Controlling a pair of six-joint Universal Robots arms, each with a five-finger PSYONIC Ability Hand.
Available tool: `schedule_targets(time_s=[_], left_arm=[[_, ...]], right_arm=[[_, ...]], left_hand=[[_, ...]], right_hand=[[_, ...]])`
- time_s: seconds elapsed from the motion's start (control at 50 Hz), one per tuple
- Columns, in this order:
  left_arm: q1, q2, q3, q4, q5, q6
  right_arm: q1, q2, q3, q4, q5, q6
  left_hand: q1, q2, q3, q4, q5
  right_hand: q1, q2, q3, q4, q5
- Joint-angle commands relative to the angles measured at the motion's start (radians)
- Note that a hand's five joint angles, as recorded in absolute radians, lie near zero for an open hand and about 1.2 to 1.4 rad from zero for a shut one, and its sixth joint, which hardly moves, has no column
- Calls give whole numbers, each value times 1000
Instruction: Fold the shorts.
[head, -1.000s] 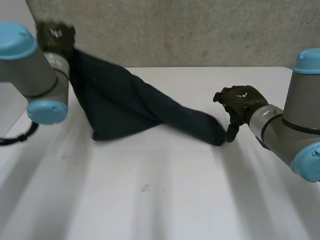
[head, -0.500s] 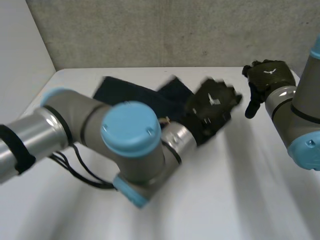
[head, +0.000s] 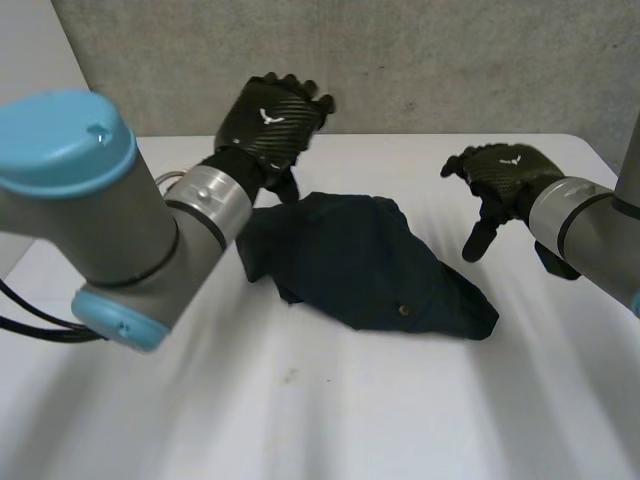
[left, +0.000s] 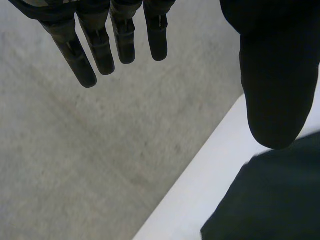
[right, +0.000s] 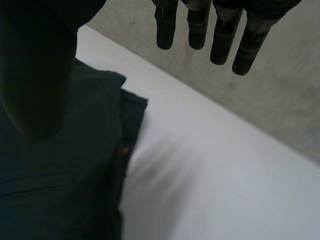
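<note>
Lying rumpled mid-way on the white table (head: 330, 410), the dark navy shorts (head: 365, 262) taper toward the right hand (head: 500, 180), one button (head: 404, 310) showing. That hand and the left hand (head: 268, 122) hover with fingers straight, apart, empty. The right wrist view adds a brass stud (right: 124, 149) beside a layered corner.

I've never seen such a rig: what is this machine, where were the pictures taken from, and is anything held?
It is a robot with two arms, each ending in a black robot hand. One picture comes from a camera behind the arms, looking down at a white table. The other two come from wrist cameras, looking along each palm. Dark shorts lie crumpled on the table. The left robot hand hangs by their far edge, the right robot hand beside them. Both are open and hold nothing.
</note>
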Motion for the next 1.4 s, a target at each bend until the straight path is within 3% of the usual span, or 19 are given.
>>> schedule_targets(time_s=[0.02,0.12,0.2,0.32,0.38,0.46,0.48,0.5,0.54,0.62,0.74,0.84,0.92,1.08,1.22,1.4], left_arm=[[61,-198,216,-165,64,0],[67,-367,426,-289,143,0],[67,-461,538,-311,189,5],[64,-580,657,-334,206,9],[64,-622,697,-371,206,11],[64,-639,709,-418,204,11],[66,-639,707,-430,198,11],[66,-637,706,-433,196,11],[66,-634,700,-440,193,11],[67,-628,701,-438,158,28],[80,-610,756,-411,2,143],[54,-510,758,-363,-121,128],[37,-349,622,-363,-133,23],[18,63,116,-352,-133,-153],[-34,251,-306,-245,-136,-302],[-84,350,-507,-160,-135,-359]], right_arm=[[-22,89,-28,36,-19,194],[-23,159,-29,24,-13,294],[-20,199,-28,4,-14,366],[-12,264,-29,-8,-16,441],[-11,285,-31,-20,-11,443],[-11,314,-32,-63,-3,438],[-11,320,-32,-88,0,432],[-11,322,-32,-102,0,429],[-11,322,-35,-129,7,426],[-9,311,-61,-186,20,363],[55,278,-172,-249,32,141],[104,195,-200,-358,69,69],[115,100,-180,-430,69,69],[138,-41,-111,-548,11,64],[156,-46,15,-473,-55,52],[137,-37,107,-386,4,7]], left_hand=[[7,23,16,22,35],[4,20,13,19,32],[1,17,10,16,29],[16,31,25,31,44],[168,184,177,183,196],[687,703,696,702,715],[834,849,842,848,861],[911,926,919,925,939],[1054,1070,1063,1069,1082],[1073,1088,1081,1087,1100],[1073,1088,1081,1087,1100],[1073,1088,1081,1087,1100],[1073,1088,1081,1087,1100],[1073,1088,1081,1087,1100],[1073,1088,1081,1087,1100],[1073,1088,1081,1087,1100]], right_hand=[[-27,-39,-34,-60,-64],[-27,-39,-34,-60,-64],[-27,-39,-34,-60,-64],[-27,-39,-34,-60,-64],[-6,-17,-13,-39,-43],[598,586,591,565,561],[922,911,915,889,885],[1079,1068,1073,1046,1042],[1194,1183,1188,1162,1157],[1194,1183,1188,1162,1157],[1194,1183,1188,1162,1157],[1194,1183,1188,1162,1157],[1194,1183,1188,1162,1157],[1194,1183,1188,1162,1157],[1194,1183,1188,1162,1157],[1194,1183,1188,1162,1157]])
